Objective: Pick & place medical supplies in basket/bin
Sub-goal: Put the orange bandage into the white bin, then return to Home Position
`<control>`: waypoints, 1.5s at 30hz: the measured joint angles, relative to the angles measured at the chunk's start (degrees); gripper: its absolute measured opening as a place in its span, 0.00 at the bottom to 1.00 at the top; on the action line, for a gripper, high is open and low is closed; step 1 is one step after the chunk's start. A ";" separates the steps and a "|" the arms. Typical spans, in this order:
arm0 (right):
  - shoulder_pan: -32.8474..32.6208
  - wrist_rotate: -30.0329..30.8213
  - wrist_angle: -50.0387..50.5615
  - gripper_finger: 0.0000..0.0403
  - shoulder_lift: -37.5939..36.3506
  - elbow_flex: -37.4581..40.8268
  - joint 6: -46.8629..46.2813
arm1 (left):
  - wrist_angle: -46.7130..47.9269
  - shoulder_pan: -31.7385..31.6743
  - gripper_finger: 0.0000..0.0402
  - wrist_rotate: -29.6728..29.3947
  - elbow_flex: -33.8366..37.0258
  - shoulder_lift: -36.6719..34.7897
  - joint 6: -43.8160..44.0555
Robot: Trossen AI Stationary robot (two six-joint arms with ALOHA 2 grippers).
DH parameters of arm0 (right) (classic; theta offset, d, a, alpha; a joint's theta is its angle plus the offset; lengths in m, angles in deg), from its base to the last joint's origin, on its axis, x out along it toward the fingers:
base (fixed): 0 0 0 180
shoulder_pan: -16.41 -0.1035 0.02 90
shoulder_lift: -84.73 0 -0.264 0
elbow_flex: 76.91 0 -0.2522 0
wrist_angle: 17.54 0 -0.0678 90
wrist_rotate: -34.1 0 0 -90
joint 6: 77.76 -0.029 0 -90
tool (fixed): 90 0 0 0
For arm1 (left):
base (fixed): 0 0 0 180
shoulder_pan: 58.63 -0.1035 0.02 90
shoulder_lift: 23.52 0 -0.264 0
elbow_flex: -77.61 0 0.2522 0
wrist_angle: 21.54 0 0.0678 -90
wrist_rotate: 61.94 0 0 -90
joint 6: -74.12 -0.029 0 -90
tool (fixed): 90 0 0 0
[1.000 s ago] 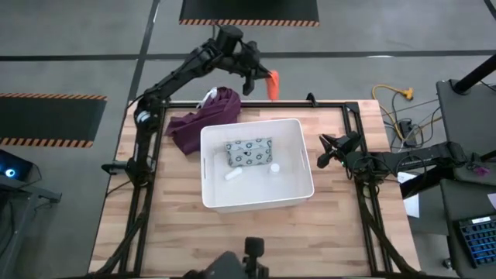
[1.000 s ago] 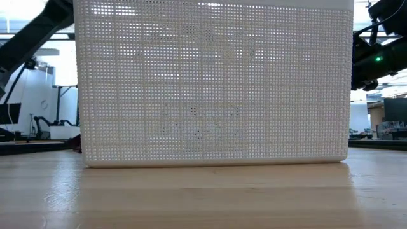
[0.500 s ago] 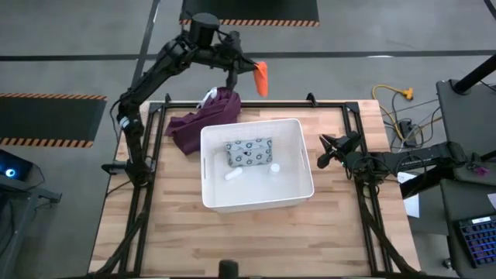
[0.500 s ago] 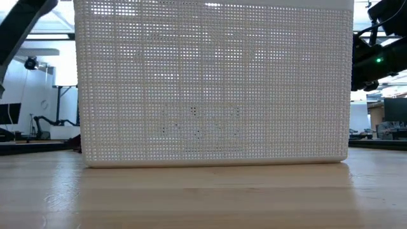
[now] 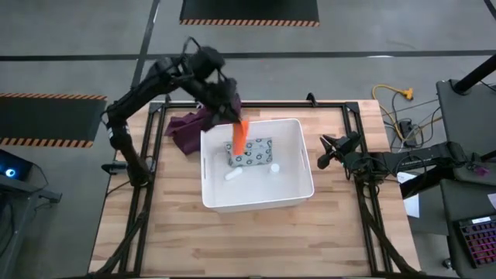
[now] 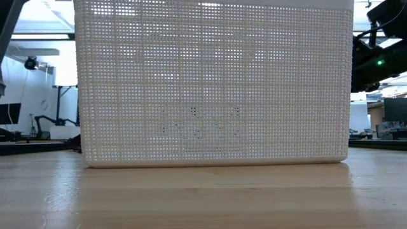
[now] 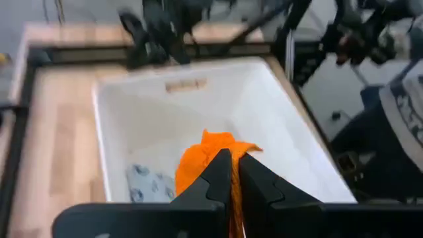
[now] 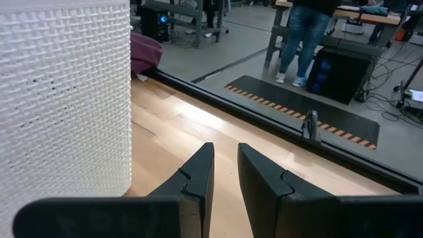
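My left gripper hangs over the far left part of the white tub, shut on the orange cloth, which also shows in the left wrist view. On the tub floor lie the grey-green dotted packet, the white oblong piece and the tiny white bottle. The packet shows left of the cloth in the left wrist view. My right gripper waits, open, just right of the tub, above the table. My left gripper pinches the orange cloth between its two fingers, and the cloth's end sticks out past the fingertips. The fingers come from above and the far left, slanting down into the tub. The cloth is lifted clear, above the tub floor and the packet.
A purple cloth lies on the table at the tub's far left corner. The tub's perforated wall fills the low view. A black frame edges the table. A person stands in the room beyond the table.
My left gripper, shut on the orange cloth, has swung from beyond the table's far edge toward the near edge, coming in over the tub's far left part. The cloth now points down into the tub. My right arm has kept still.
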 joint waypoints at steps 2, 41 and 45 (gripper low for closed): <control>0.00 0.00 -0.01 0.15 -0.01 -0.02 0.00 | -0.36 1.68 0.00 -1.88 3.45 -0.86 0.44; -0.04 -15.46 0.20 0.15 -0.09 -2.90 5.70 | -55.35 9.83 0.02 -19.27 48.92 -19.79 17.43; -0.03 -19.19 0.27 0.15 -0.11 -3.75 5.54 | -72.17 10.03 0.01 -19.66 65.46 -30.78 22.20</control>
